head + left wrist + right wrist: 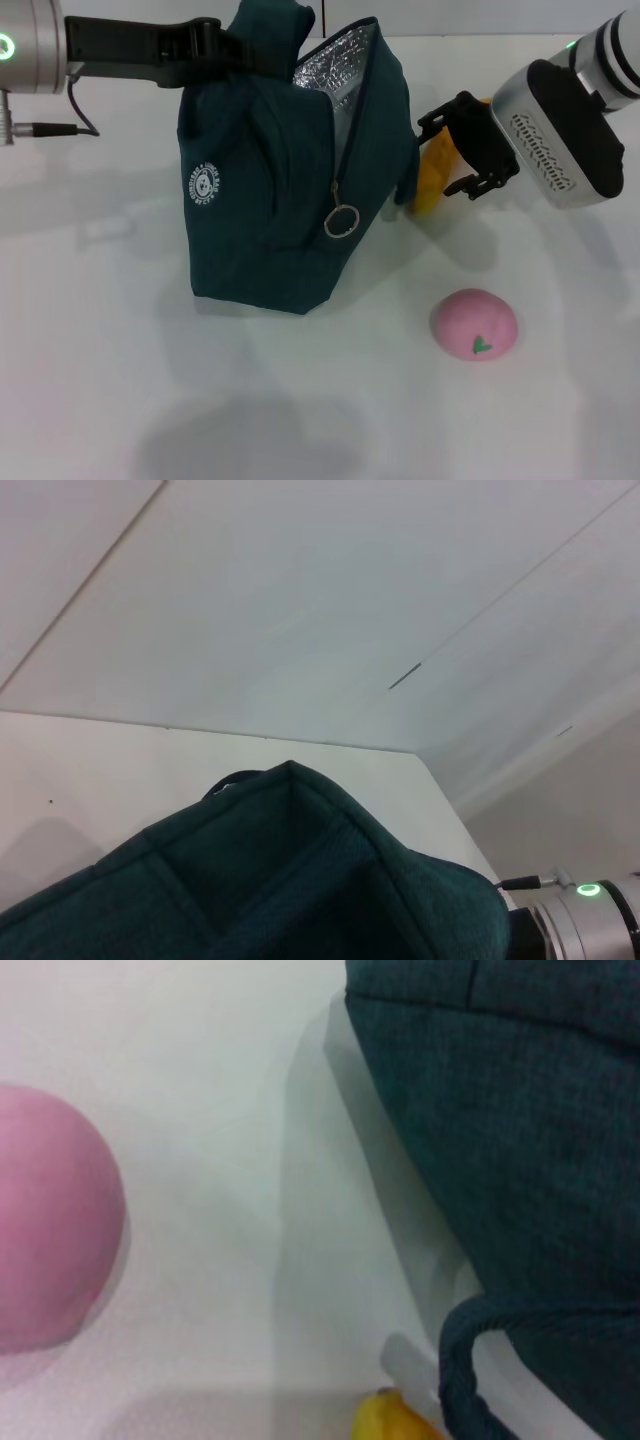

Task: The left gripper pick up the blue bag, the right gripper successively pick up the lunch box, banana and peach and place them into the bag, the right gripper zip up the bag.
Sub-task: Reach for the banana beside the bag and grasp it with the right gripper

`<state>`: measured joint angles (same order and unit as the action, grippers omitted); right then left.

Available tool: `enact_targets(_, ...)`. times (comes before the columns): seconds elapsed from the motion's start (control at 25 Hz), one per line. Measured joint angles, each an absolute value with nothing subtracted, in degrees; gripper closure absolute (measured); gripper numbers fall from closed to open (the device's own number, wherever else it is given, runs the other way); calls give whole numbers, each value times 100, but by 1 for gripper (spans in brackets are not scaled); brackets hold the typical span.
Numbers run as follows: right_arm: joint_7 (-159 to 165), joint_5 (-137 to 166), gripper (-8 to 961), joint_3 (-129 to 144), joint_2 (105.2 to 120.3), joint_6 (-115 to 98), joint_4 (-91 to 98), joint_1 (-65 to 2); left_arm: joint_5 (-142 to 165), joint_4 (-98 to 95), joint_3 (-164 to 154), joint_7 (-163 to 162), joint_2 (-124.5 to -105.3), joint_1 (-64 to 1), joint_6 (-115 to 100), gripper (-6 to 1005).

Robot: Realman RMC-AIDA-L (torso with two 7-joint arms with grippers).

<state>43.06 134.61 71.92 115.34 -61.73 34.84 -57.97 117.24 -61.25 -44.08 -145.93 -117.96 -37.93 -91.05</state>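
1. Now the left gripper (232, 45) reaches in from the left, clenched on the top edge of the blue bag (270, 190) and holding it upright on the white table (100, 350).
2. Bag's mouth gapes open at the top, silver foil lining (340, 70) showing, and the ring zip pull (341, 221) dangles down the front seam beside the round white logo (204, 186).
3. Over on the right, the right gripper (470, 150) hovers low just beside the bag, fingers spread and released, straddling the banana (433, 180) without a firm grip that can be seen.
4. Banana sits tucked against the bag's right side, close to a loop handle (480, 1360).
5. Peach (475, 324) rests alone on the table, nearer the robot, well apart from the bag.
6. Lunch box is not visible on the table.
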Motion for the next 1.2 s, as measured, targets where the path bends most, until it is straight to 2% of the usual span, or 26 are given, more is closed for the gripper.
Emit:
enact_targets(0.24,4323,13512,266,7194,11547,-6139,3517,-5703,11724,-6130,-4412,-14623,-11803,-3811,-9105,964)
enact_targets(1.2,4311,13487,279,7227,11587,-6049,3414,-5678,11759,-6132,-4412,-14607,-11803,-3814,-9096,964)
